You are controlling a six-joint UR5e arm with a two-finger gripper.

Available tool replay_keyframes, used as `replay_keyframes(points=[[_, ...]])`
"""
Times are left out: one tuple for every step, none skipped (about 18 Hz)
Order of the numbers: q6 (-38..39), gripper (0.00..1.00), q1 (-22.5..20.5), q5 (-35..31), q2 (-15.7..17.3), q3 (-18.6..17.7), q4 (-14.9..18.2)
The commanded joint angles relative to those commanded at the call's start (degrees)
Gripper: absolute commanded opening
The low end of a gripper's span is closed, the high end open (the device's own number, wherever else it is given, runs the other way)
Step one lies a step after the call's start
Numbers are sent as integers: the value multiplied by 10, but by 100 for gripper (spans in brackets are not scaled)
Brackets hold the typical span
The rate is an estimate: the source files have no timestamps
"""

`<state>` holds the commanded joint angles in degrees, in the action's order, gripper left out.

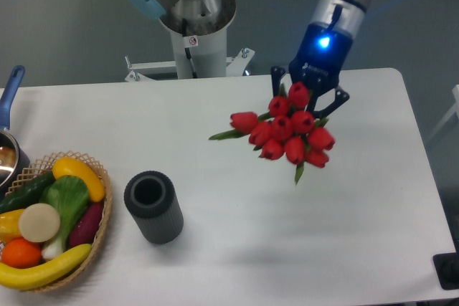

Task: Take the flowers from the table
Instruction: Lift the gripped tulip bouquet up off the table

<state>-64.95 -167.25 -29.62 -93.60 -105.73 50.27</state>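
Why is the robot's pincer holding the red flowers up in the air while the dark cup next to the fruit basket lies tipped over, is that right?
Almost. The dark cup is not tipped over: the camera view shows it standing upright, its opening facing up. The rest holds: the pincer holds the red flowers above the table, and the cup is beside the fruit basket.

Flowers' (290,130) stems hidden behind buds, gripper (310,91) fingertips masked too — pan (8,134) cropped at left edge
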Motion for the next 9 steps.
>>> replay_keyframes(points=[[-2, 33, 0, 0, 0, 1, 0], [-2, 33, 0, 0, -1, 1, 0], [-3, 33, 0, 0, -2, 1, 0], [-3, 33, 0, 0, -2, 1, -1], [-2, 33, 0, 0, -3, 1, -2], [-2, 33, 1, 0, -3, 0, -2], [-2, 33, 3, 0, -2, -1, -2], [-2, 33, 4, 0, -2, -1, -2], [-2, 33, 5, 1, -2, -1, -2]])
